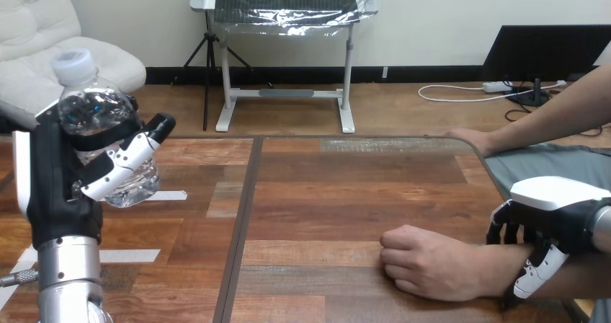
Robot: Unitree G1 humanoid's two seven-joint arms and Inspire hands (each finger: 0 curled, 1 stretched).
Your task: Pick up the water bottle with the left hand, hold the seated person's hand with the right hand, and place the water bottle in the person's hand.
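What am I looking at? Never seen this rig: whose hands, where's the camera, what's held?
The camera sits on a humanoid robot's head, looking down across a wooden table. The black-and-white machine parts are its own hands. Its left hand, raised at the view's left, grips a clear water bottle with a white cap. Its right hand, lower right, curls round a seated person's wrist. That person's nearer hand rests on the table as a loose fist; the farther hand lies at the table's far edge.
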